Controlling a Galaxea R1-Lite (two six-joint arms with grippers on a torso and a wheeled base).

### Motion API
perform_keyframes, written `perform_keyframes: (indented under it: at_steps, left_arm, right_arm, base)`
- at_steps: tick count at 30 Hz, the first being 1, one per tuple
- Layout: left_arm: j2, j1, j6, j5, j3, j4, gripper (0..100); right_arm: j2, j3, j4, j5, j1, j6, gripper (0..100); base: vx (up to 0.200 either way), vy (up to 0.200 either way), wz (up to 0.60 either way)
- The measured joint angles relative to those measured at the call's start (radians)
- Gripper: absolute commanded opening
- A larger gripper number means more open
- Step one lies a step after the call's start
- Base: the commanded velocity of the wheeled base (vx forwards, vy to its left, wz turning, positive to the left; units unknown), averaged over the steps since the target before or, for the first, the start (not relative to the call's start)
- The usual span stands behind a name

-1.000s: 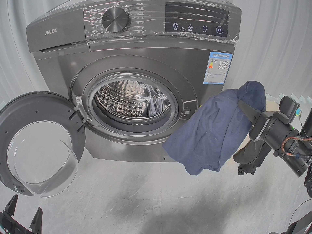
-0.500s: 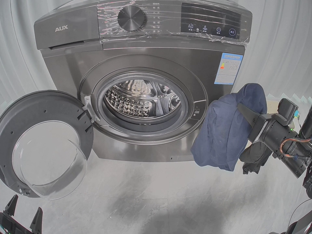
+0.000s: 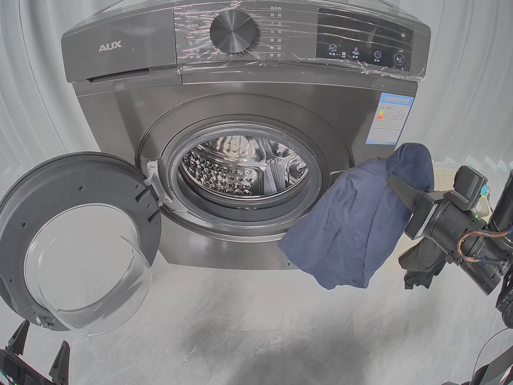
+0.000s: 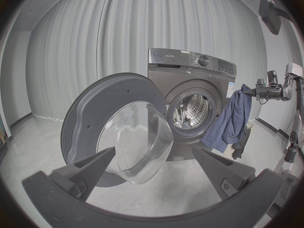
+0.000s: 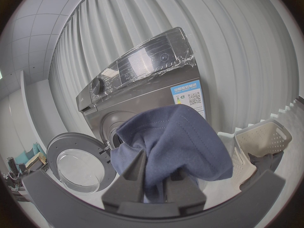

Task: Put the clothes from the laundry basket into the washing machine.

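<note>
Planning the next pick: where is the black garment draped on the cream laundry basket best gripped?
Probably the bunched fold of the black garment lying over the cream perforated laundry basket's rim, coming from above: it sits highest and exposed, while the rest hangs limp outside.

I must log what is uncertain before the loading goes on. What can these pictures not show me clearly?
- Laundry basket: right wrist view, its floor is hidden by its own wall and the dark garment, so remaining clothes cannot be counted.
- Drum: head view, its bottom is hidden behind the opening's rim.
- Right tool: the pinch point is covered by the blue garment, head and right wrist views.
- Left tool: head view, cut off by the bottom edge.
</note>
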Motion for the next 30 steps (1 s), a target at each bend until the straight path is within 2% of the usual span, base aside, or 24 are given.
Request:
perform_keyframes:
  at_steps: [4, 25, 30]
  left_arm:
    - [0.0, 0.0, 0.0, 0.0, 0.0, 0.0, 100]
    - [0.0, 0.0, 0.0, 0.002, 0.0, 0.0, 100]
    - [0.0, 0.0, 0.001, 0.003, 0.0, 0.0, 100]
  right_arm:
    - [0.003, 0.002, 0.0, -0.001, 0.0, 0.0, 0]
    - [0.008, 0.003, -0.001, 0.0, 0.0, 0.003, 0]
    - [0.008, 0.003, 0.0, 0.0, 0.001, 0.002, 0]
  base:
    - [0.0, 0.2, 0.0]
    - [0.0, 0.0, 0.0]
    - [0.0, -0.2, 0.0]
